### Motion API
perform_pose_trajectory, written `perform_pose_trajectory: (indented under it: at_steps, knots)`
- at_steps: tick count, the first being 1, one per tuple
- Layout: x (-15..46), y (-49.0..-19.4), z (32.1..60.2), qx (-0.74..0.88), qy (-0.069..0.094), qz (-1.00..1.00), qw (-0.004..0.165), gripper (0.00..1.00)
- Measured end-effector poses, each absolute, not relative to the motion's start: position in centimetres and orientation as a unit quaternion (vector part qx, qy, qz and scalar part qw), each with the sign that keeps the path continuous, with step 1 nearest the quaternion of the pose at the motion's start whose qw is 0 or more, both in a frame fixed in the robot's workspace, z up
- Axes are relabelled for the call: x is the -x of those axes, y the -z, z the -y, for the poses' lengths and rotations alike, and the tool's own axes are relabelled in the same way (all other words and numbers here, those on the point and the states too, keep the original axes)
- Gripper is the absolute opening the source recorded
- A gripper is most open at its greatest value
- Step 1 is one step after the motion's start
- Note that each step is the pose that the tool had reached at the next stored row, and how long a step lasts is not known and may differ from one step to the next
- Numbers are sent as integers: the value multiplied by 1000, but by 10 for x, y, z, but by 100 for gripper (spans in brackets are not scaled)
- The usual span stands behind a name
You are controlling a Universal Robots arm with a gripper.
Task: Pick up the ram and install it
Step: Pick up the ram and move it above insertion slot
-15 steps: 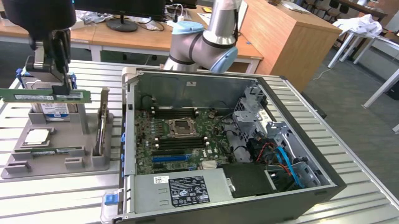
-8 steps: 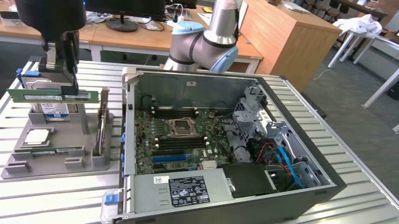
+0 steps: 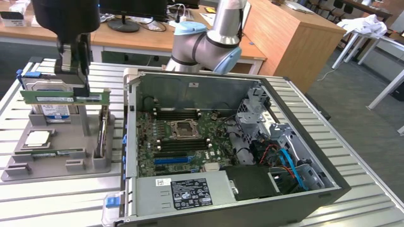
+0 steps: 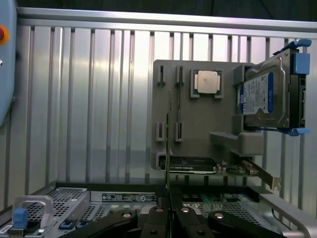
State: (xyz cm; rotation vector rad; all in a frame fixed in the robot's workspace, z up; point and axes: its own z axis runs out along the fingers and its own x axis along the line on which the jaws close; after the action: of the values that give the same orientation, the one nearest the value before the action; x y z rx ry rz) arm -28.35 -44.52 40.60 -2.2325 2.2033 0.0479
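Note:
The ram point(image 3: 60, 97) is a long green stick with a pale label. It hangs level just above the grey parts holder point(image 3: 63, 142) at the exterior view's left. My gripper point(image 3: 78, 91) comes down from above and is shut on its top edge. In the wrist view the ram point(image 4: 167, 144) shows edge-on as a thin line running out from between my black fingers point(image 4: 154, 218); my gripper point(image 4: 168, 212) is over the holder point(image 4: 208, 119). The open computer case point(image 3: 328, 184) lies at the exterior view's right, its motherboard point(image 3: 180, 142) with dark memory slots point(image 3: 180, 113) uncovered.
The holder carries a hard drive point(image 3: 54, 109) with a blue-white label, a square silver processor chip point(image 3: 37, 138), an upright card point(image 3: 101, 135) and a flat green stick point(image 3: 57, 153). The arm's grey-blue joints point(image 3: 208, 45) stand behind the case. A ribbed metal table point(image 3: 372, 179) lies under everything.

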Motion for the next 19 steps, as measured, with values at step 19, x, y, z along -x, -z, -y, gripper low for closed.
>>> perform_pose_trajectory:
  at_steps: [19]
  knots:
    - [240,-406,445,712,-15,-702,2,11]
